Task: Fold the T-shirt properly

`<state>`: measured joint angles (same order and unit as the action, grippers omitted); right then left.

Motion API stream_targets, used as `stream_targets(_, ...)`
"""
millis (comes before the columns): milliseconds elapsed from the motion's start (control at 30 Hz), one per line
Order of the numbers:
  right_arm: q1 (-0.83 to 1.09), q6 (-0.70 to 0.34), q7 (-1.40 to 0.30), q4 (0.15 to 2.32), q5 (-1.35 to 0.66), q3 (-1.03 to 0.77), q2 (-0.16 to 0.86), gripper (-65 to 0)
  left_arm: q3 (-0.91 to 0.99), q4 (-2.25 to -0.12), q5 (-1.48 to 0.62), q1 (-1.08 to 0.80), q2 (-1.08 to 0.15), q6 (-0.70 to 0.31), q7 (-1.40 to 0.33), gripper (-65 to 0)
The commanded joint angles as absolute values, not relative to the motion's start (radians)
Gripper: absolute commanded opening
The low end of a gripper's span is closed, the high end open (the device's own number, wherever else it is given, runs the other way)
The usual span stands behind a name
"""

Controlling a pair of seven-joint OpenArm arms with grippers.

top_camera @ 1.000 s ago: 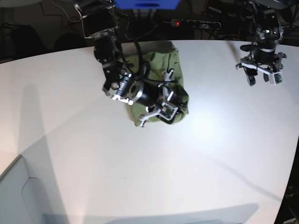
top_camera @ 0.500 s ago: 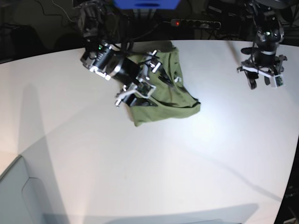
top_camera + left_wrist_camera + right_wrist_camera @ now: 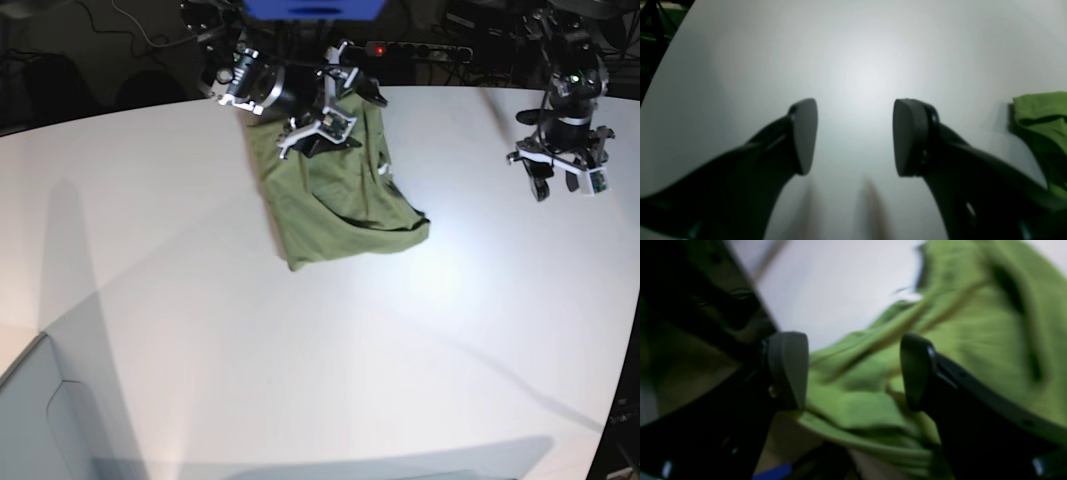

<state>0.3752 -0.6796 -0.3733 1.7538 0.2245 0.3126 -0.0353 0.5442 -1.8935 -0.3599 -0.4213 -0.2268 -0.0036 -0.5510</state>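
The olive-green T-shirt [image 3: 335, 195] lies bunched and partly folded on the white table [image 3: 300, 360] toward the back middle. In the base view my right gripper [image 3: 335, 110] hovers over the shirt's far edge, near the table's back rim. In the right wrist view that gripper [image 3: 853, 370] is open and empty, with blurred green fabric [image 3: 973, 326] below the fingers. My left gripper [image 3: 560, 185] hangs above bare table at the far right, well away from the shirt. In the left wrist view it [image 3: 853, 136] is open and empty, with a corner of the shirt [image 3: 1040, 113] at the right edge.
Dark cables and a power strip [image 3: 420, 50] lie behind the table's back edge. A blue object [image 3: 315, 8] sits above the right arm's base. A grey panel [image 3: 40, 420] is at the lower left corner.
My right gripper has drawn back from the shirt's near edge to its far edge, and is now open over it. The shirt's front edge has barely moved. The left arm barely moved.
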Motion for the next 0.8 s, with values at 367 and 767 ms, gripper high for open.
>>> stream_targets(367, 0.364, -0.698, -0.355, 1.762, 0.205, 0.418, 0.013, -23.3, 0.547, -1.936, -0.363, -0.421, -0.176, 0.001, -0.605, -30.1)
stream_targets(767, 0.374, -0.698, -0.346, 1.971, 0.203, 0.239, 0.010, -22.9, 0.544, -1.988, -0.688, -0.400, -0.091, -0.001, -0.785, -20.4)
